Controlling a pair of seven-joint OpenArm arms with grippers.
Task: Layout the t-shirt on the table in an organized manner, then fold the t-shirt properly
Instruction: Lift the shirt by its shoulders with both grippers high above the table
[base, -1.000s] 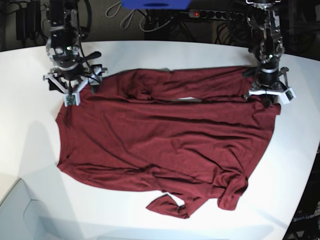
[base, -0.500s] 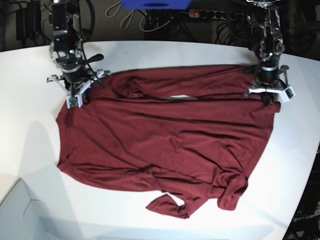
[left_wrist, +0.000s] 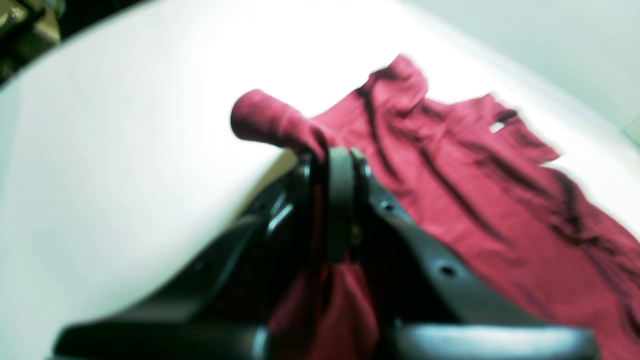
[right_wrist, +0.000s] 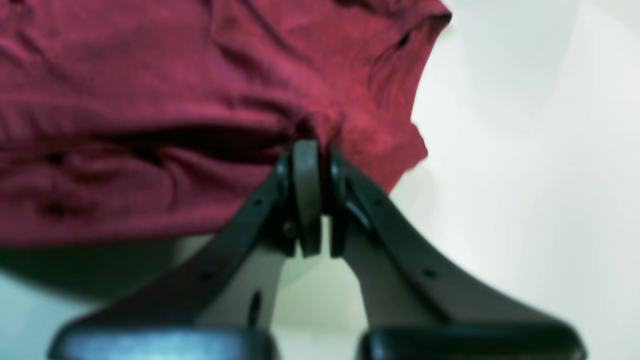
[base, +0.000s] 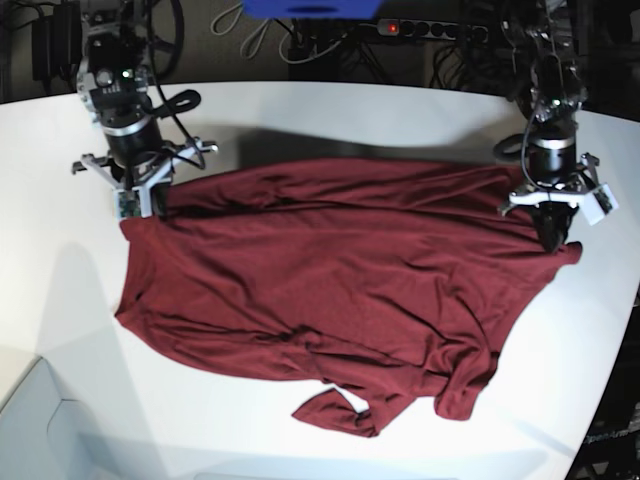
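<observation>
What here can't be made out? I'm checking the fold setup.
- Base view: shirt collar and sleeves, lost in folds.
- Left wrist view: shirt edge inside the left end effector, blurred, covered by fingers.
- Right wrist view: table under the lifted shirt, shadowed.

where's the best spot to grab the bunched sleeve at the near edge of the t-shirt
Take the bunched sleeve at its loose tip, which pokes out past the hem of the t-shirt onto the bare table. Come from above on the near side: the tip lies flat with white table around it, so a tool would likely pinch one layer and could pull it outward.
</observation>
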